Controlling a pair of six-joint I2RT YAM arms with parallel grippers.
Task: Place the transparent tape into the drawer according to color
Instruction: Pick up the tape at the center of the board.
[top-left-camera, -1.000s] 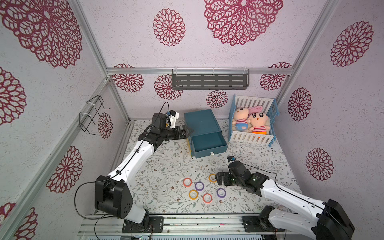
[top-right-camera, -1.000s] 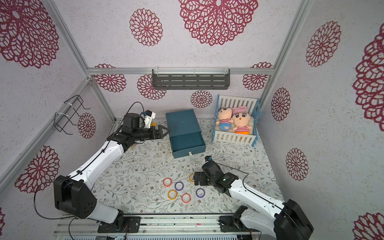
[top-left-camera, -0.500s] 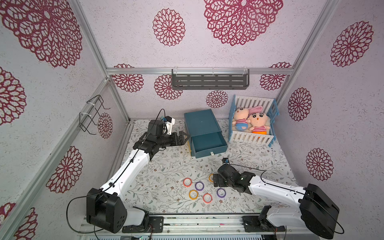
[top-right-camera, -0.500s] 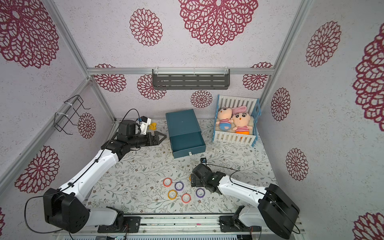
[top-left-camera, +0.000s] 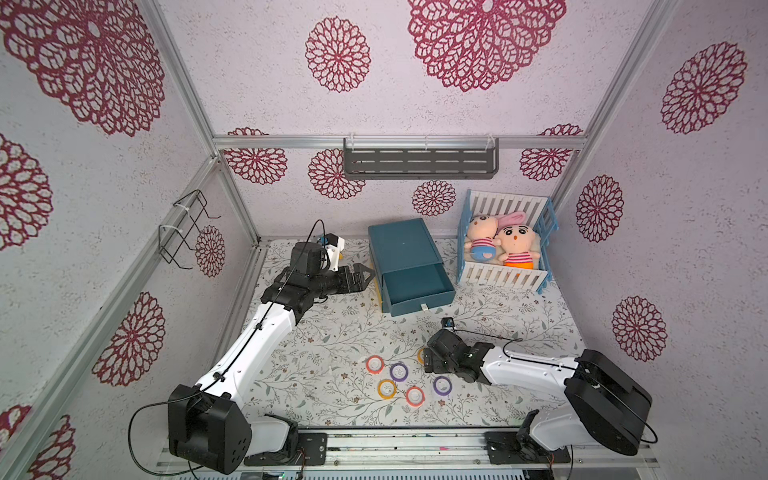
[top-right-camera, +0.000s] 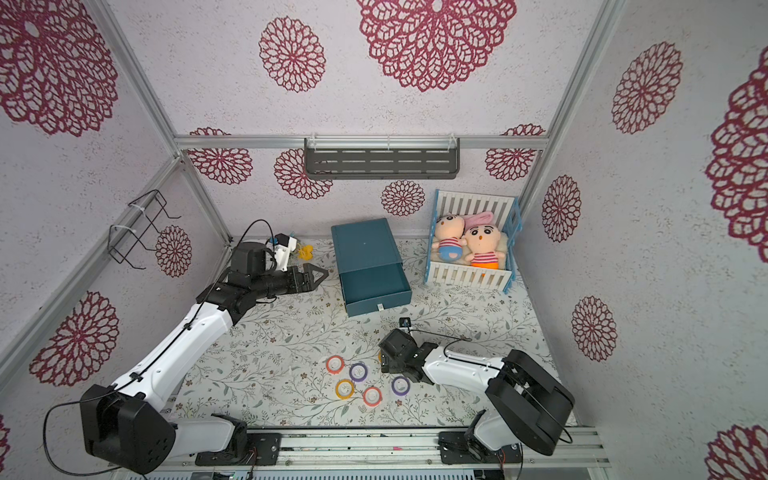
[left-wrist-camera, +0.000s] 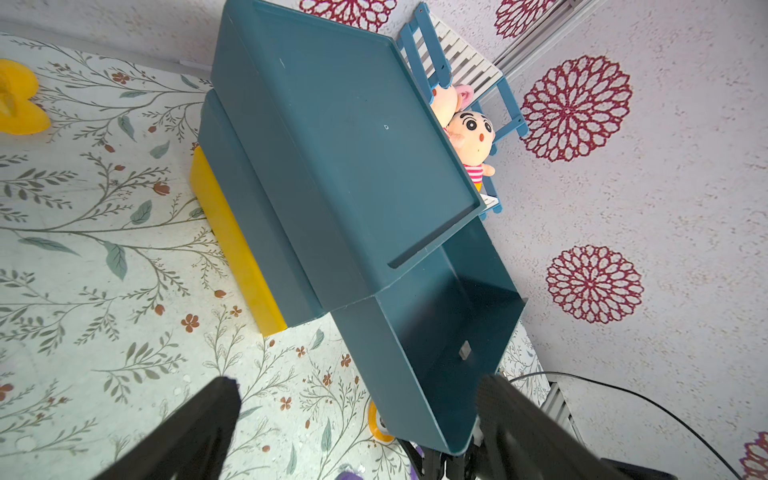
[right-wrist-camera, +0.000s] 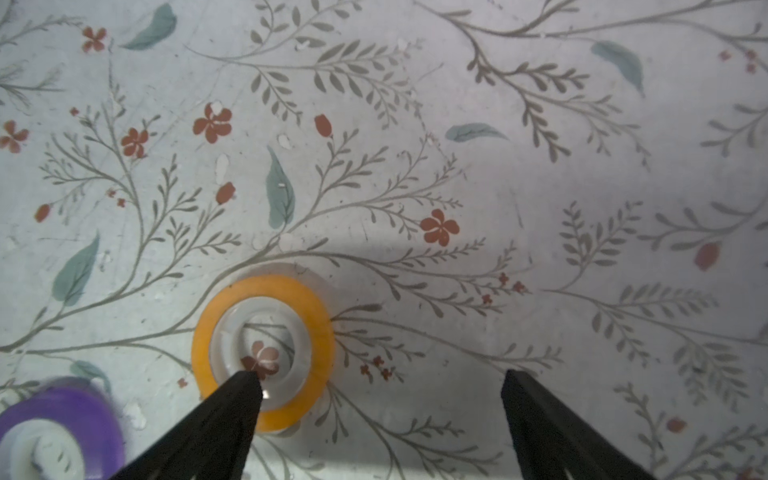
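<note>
Several small see-through tape rings lie on the floral mat: red-orange (top-left-camera: 375, 364), purple (top-left-camera: 398, 371), yellow (top-left-camera: 387, 388), red-orange (top-left-camera: 414, 395) and purple (top-left-camera: 442, 385). My right gripper (right-wrist-camera: 380, 378) is open low over another yellow tape ring (right-wrist-camera: 266, 349). One fingertip lies over the ring's white core, the other stands well clear on bare mat. In a top view this ring (top-left-camera: 420, 354) is mostly hidden under the right gripper (top-left-camera: 426, 361). The teal drawer (top-left-camera: 415, 282) is pulled open and empty. My left gripper (left-wrist-camera: 357, 386) hovers open beside it, holding nothing.
A blue-and-white crib (top-left-camera: 503, 276) with two plush dolls stands right of the drawer unit. A yellow block (left-wrist-camera: 232, 241) sits against the unit's side, and a yellow toy (top-right-camera: 306, 251) lies near the back wall. A grey shelf (top-left-camera: 419, 162) and a wire rack (top-left-camera: 183, 228) hang on the walls.
My right gripper has moved left and down onto the yellow tape ring. The left arm has drawn back a little, its gripper staying open beside the drawer unit.
</note>
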